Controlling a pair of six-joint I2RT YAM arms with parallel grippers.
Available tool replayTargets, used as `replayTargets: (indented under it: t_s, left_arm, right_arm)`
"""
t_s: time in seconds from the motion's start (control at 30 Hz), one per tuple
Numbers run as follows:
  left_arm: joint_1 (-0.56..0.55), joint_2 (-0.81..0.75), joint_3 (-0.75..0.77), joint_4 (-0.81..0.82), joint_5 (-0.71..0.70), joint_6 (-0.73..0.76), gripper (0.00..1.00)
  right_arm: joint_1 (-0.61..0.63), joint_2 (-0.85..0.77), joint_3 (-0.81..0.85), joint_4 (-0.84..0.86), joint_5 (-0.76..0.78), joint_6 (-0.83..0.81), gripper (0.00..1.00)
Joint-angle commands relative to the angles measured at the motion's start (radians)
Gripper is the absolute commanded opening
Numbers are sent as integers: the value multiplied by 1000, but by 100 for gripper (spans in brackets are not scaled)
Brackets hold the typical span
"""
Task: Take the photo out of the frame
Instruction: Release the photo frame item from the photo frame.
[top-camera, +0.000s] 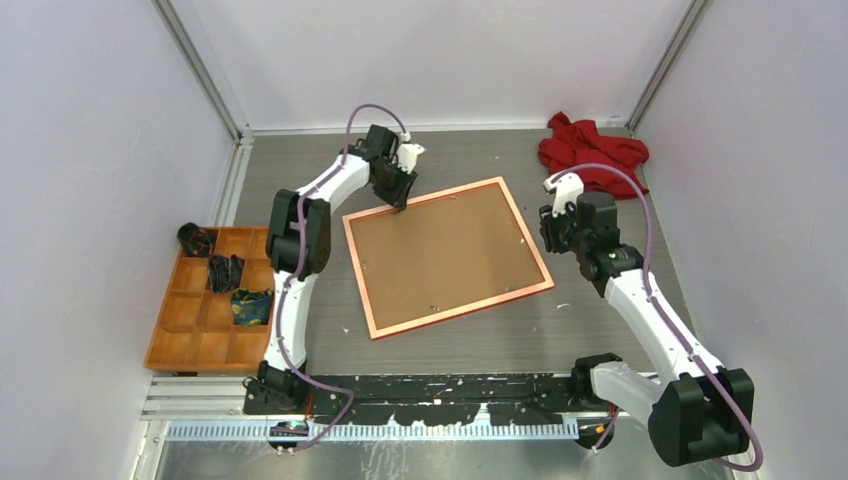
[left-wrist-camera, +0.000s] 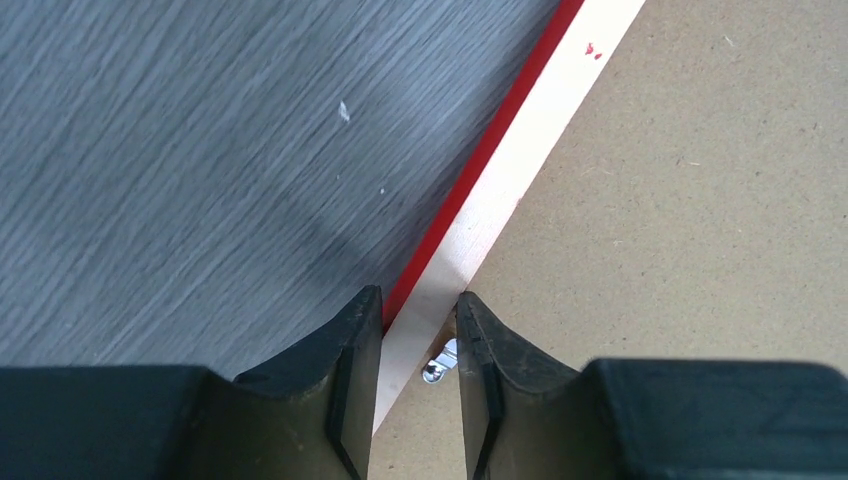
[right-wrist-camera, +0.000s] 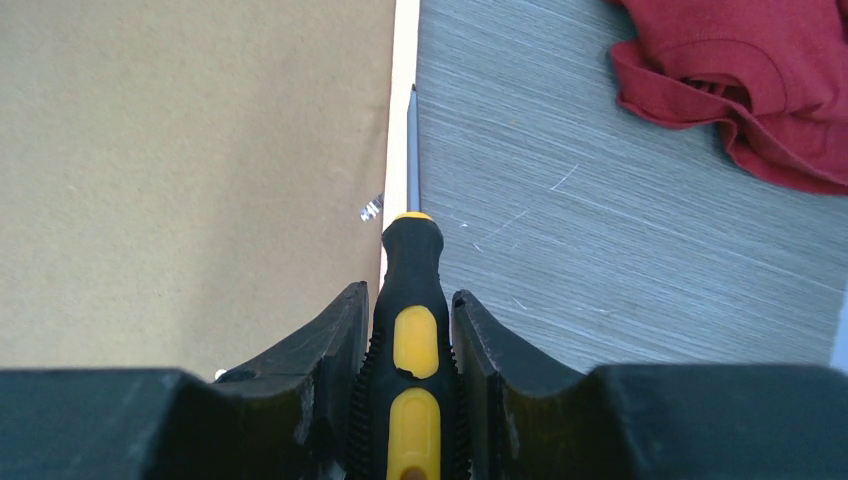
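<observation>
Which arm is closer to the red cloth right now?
Right. The right arm, holding a screwdriver at the frame's right edge, sits just in front of the red cloth; the left arm is across the frame at its far-left corner.

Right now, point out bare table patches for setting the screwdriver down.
Bare: strip between frame and arm bases; far strip left of the red cloth. Crowded: left side, by the wooden compartment tray.

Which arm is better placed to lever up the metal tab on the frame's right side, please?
Right. The right fingers grip the screwdriver, tip lying along the frame rim just past that metal tab. The left fingers only straddle the far-left rim, holding no tool.
</observation>
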Motion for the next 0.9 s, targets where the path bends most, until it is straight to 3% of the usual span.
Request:
replayTargets:
  t_s: [0.0,0.17,0.43,0.87]
  left_arm:
    - [24,-38,-76,-4,9,-71,31]
    - [43,-53,-109,10,75,-115,25]
    - [83,-97,-180,41,227,-102,27]
    - [88,-117,-221,13,224,-75,28]
  right_arm:
    - [71,-25,2,-2,153,-96,1]
    - [153,-72,-63,-34,185,-135,1]
    - [154,-19,-62,-49,200,-139,1]
    - [154,-1,-76,-1,219,-135,1]
